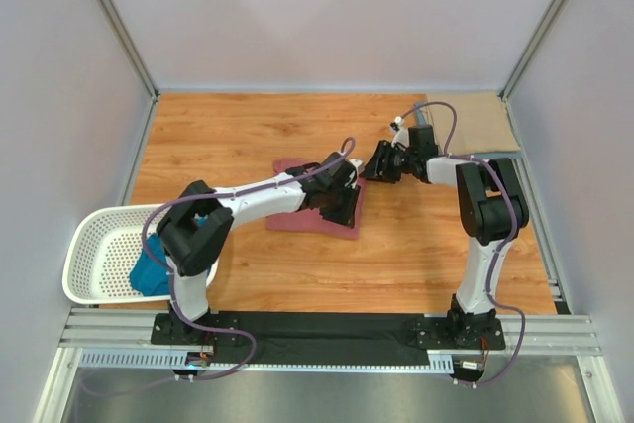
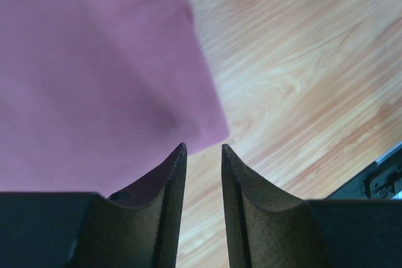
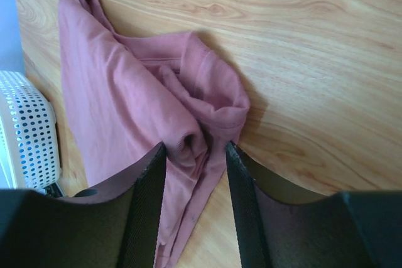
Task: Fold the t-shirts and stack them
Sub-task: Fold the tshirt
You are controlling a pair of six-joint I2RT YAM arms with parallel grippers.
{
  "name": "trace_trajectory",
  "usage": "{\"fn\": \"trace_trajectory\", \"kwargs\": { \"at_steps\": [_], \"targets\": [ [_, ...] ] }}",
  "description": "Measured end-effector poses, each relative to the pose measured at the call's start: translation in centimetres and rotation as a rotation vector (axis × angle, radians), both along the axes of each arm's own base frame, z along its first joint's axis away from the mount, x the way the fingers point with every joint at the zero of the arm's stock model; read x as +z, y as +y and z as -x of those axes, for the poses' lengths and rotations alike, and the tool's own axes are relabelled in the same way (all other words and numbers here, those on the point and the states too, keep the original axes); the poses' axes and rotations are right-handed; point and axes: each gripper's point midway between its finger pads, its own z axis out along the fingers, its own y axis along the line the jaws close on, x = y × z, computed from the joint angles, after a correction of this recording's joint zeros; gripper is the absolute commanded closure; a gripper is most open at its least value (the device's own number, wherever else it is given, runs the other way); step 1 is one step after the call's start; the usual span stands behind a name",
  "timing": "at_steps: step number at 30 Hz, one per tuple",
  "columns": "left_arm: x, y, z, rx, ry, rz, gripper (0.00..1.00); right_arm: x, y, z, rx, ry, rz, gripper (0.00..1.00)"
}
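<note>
the rose-red t-shirt (image 1: 297, 223) lay loosely folded mid-bench; the left pincer (image 2: 203, 149) hung over its corner, jaws partly apart and empty, the right pincer (image 3: 196, 145) just off its bunched edge, jaws likewise apart, gripping nothing

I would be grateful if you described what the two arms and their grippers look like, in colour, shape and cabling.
The left arm and right arm have white tubular links with bulky black joint housings. A lilac cable loops loosely along each. The left gripper and right gripper are black, each with two dark, curved fingers tapering to points, with finely textured faces.
</note>
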Motion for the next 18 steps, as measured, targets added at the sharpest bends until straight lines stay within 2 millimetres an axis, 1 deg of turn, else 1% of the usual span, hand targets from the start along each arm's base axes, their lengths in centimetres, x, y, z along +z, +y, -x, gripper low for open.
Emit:
{"fn": "trace_trajectory", "kwargs": {
  "at_steps": [2, 4, 7, 8, 11, 18],
  "targets": [
    [-1.0, -1.6, -0.1, -0.025, -0.003, 0.009, 0.65, -0.5, 0.0, -0.2, 0.002, 0.009, -0.001, 0.59],
    [-2.2, -2.7, -0.2, -0.040, -0.004, 0.011, 0.65, -0.6, 0.1, -0.5, 0.007, 0.008, -0.005, 0.64],
    [-4.0, -3.2, -0.1, -0.049, 0.008, -0.004, 0.65, -0.6, 0.2, -1.1, 0.017, -0.001, -0.012, 0.77],
    [-4.3, -3.4, 0.0, -0.051, 0.010, -0.004, 0.66, -0.6, 0.3, -1.2, 0.019, -0.002, -0.014, 0.88],
    [-4.4, -3.7, -0.3, -0.050, -0.006, 0.017, 0.65, -0.8, 0.4, -1.7, 0.027, -0.008, -0.020, 1.00],
    [-4.5, -4.3, -1.0, -0.040, -0.041, 0.053, 0.66, -0.9, 0.4, -3.0, 0.039, -0.010, -0.043, 1.00]
  ]
}}
